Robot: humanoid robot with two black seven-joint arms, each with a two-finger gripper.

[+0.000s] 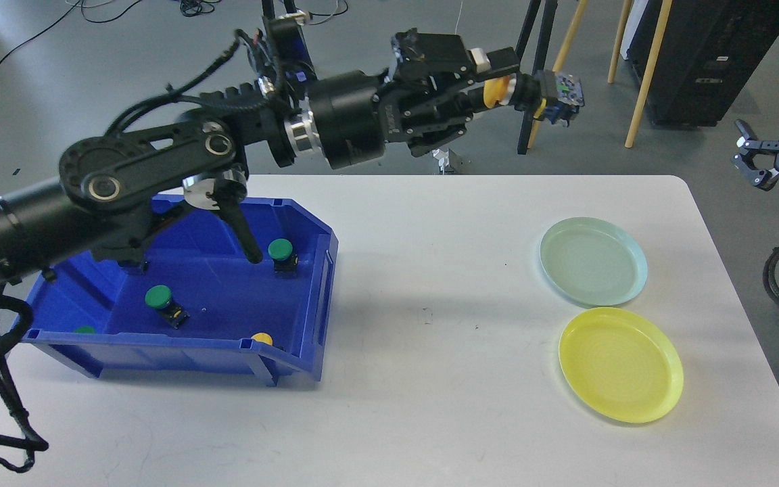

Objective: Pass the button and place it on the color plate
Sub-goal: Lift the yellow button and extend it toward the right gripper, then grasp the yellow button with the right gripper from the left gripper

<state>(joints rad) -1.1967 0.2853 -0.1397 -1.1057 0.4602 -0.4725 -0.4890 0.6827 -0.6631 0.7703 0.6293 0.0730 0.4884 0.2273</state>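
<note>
1. Left gripper point(501, 91) is clamped on a yellow button point(496, 92) — its fingers close on the yellow cap, with the button's dark body and blue end sticking out past the fingertips toward the right. It is raised high, above the white table point(430, 284), up and well to the right of the blue bin point(308, 297).

2. Inside the blue bin lie more buttons: two green ones point(281, 250) and point(159, 297), a sliver of another green cap at the near-left wall, and a yellow cap point(262, 338) by the near wall.

3. Well to the right of the bin sit the pale green plate point(592, 260) and, nearer me, the yellow plate point(621, 364) — both bare. The matching plate for the held button is the yellow one, I judge.

4. Right gripper point(754, 159) hangs at the far right, off the table edge, fingers apart and holding nothing. It is well apart from the button, so the handover is not yet made.

5. Risks, as I judge them: the grip is only on the cap, so the button could twist or slip during the pass; if the right fingers close on the blue end off-centre, or the left lets go too soon, it drops to the table, since the exchange point lies high above it.
</note>
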